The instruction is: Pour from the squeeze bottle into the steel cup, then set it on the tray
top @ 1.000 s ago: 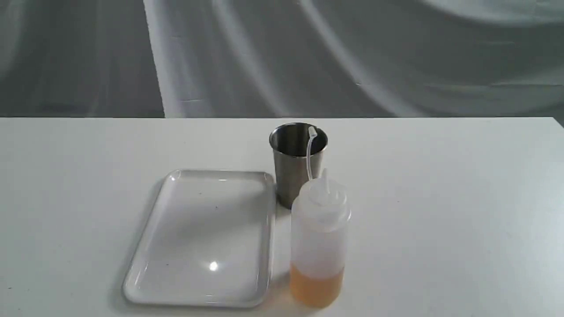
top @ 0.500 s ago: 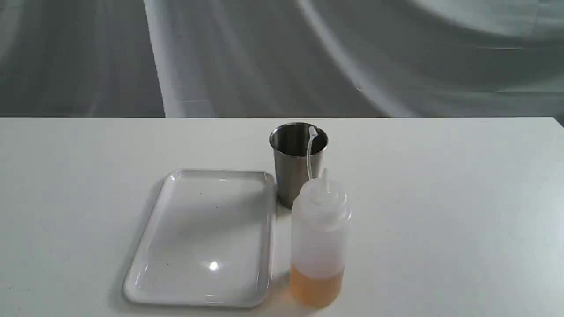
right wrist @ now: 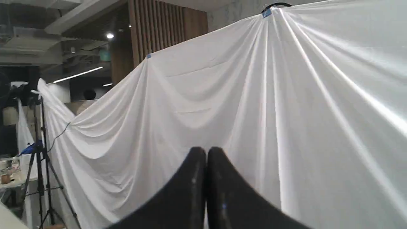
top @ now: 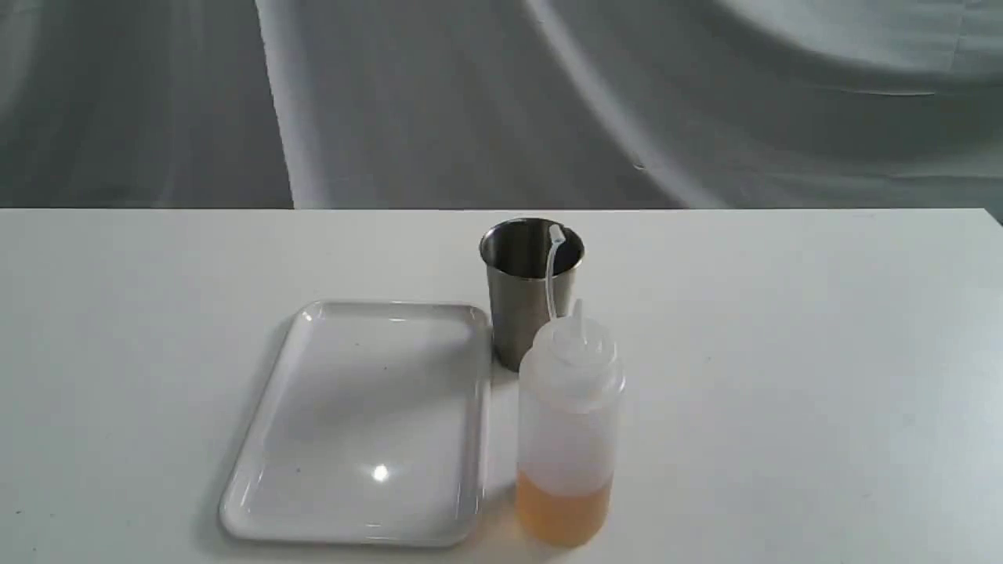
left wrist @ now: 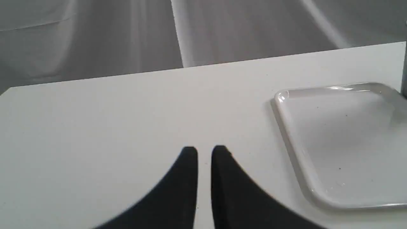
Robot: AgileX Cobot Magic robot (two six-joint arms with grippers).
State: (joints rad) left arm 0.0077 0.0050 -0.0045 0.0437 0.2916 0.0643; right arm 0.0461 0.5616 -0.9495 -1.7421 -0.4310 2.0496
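Note:
The squeeze bottle [top: 568, 439] stands upright near the table's front edge, with amber liquid in its bottom quarter and its cap strap sticking up. Just behind it is the steel cup [top: 521, 298], upright, partly covered by the bottle. The white tray [top: 368, 423] lies flat to the left of both with nothing on it, and it also shows in the left wrist view [left wrist: 343, 140]. My left gripper [left wrist: 204, 151] hovers over bare table beside the tray, holding nothing, its fingers a narrow slit apart. My right gripper [right wrist: 206, 151] is shut on nothing and points at the backdrop cloth. Neither gripper appears in the exterior view.
A white table [top: 783, 352] carries everything, with its far edge meeting a draped grey-white cloth [top: 627, 102]. In the right wrist view, a tripod [right wrist: 39, 178] stands beside the cloth.
Bottle, cup and tray have stayed put. Only the folds of the backdrop cloth have shifted slightly.

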